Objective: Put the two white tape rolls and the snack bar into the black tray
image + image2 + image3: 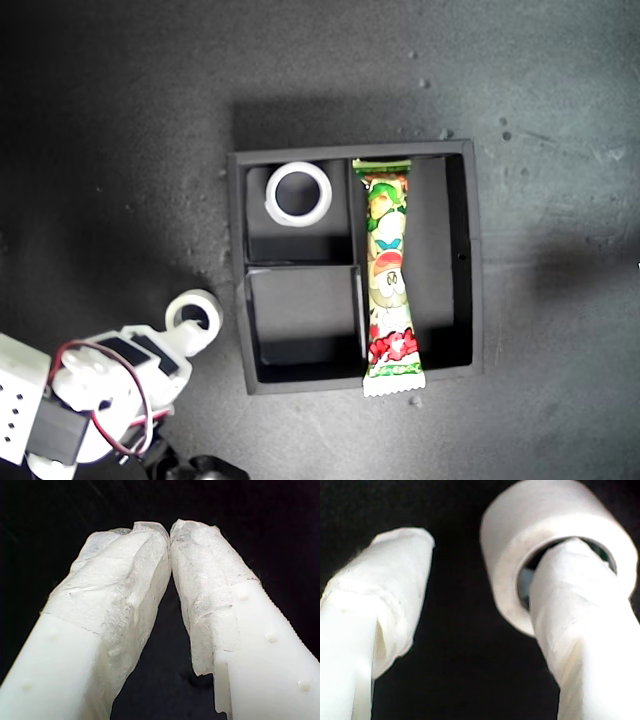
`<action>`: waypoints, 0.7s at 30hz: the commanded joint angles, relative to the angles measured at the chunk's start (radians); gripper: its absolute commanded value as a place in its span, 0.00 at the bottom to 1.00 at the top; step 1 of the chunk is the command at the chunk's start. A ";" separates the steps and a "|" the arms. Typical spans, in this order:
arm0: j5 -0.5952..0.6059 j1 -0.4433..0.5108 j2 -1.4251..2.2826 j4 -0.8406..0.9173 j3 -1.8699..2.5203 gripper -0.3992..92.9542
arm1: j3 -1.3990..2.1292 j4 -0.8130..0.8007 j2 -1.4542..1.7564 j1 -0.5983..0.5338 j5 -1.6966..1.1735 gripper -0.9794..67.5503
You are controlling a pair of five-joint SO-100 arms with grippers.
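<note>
Tape first: your second gripper (pixel 480 580) stands spread wide, one wrapped finger threaded through the hole of the loose white ring-shaped tape roll (pixel 196 318), which sits on the dark mat just outside the tray wall on the exterior view's left. Close on the roll's wall before lifting, then carry it over the wall into the bare small compartment. The other white tape roll (pixel 298 194) and the long green-and-red printed snack bar (pixel 389 280) already lie inside the square black divided tray (pixel 470 260). Your first gripper (pixel 170 535) hangs pinched together, holding nothing.
</note>
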 commanded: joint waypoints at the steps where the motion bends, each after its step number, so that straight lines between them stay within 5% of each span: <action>1: 0.000 -0.014 0.011 -0.018 0.015 0.16 | 0.043 -0.029 0.055 -0.011 0.015 0.01; 21: 0.008 -0.037 0.006 -0.130 0.112 0.14 | 0.178 -0.083 0.064 0.026 0.057 0.01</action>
